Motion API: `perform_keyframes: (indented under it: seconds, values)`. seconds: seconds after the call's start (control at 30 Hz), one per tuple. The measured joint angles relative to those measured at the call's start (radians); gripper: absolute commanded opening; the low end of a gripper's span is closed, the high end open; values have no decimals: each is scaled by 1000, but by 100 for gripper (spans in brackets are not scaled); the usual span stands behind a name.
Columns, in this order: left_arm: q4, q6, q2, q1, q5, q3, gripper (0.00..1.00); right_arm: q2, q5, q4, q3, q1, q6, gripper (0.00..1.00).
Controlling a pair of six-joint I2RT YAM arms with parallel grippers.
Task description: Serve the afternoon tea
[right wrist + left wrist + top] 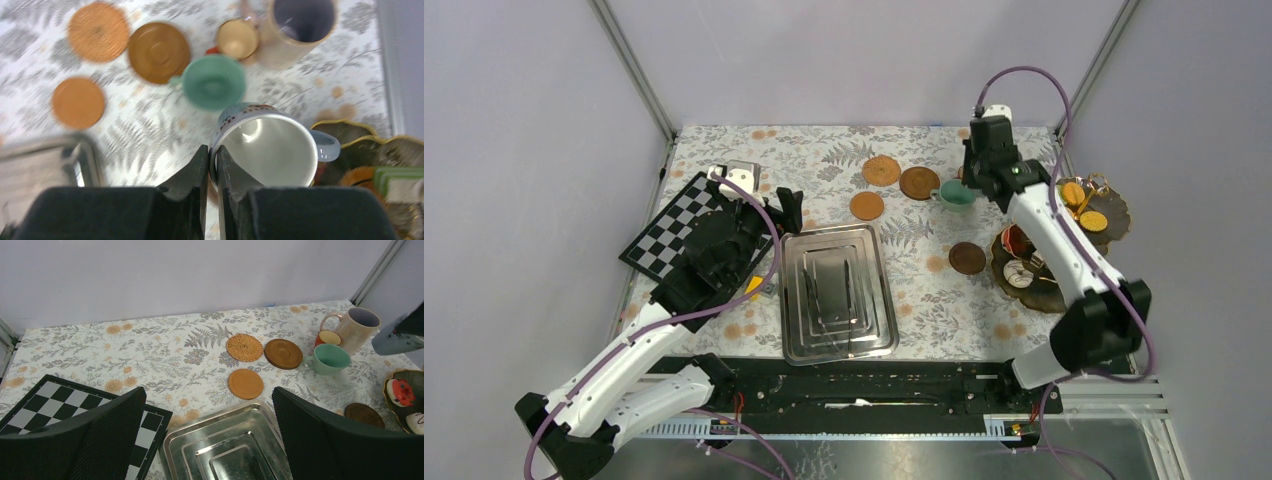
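Afternoon tea service, early stage. Item, grey mug (270, 150): off the tabletop, gripped at its rim by the right tool (212, 152), jaws drawn narrow on the wall; it hangs above the ground between the teal mug (214, 81) and the dark two-tier stand (402, 374). Item, four round coasters: woven (244, 347), dark wood (283, 353), plain orange (245, 383), and a darker one (363, 415) near the stand. All are bare, with no mug on any. Item, beige mug (355, 329) and small orange mug (327, 337): standing close together at the far right, not on coasters. Item, pastries: a red donut (400, 391) and orange biscuits (1092, 220) already lie on the stand's tiers. Left tool (209, 410): jaws wide, holding nothing, poised above the chessboard (60, 405) and steel tray (235, 440). By my reckoning every mug has yet to reach a coaster. Writing: a red-and-white band of print runs under the grey mug's rim, too blurred to read; no other label seen.
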Motion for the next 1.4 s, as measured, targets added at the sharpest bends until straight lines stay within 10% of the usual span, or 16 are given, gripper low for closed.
perform_keyframes:
  seconds: [1.0, 1.4]
  values:
    - [0, 0, 7, 0, 11, 0, 99, -122, -21, 68, -457, 122, 143, 6]
    - [0, 0, 7, 0, 11, 0, 99, -87, -4, 108, -478, 122, 143, 27]
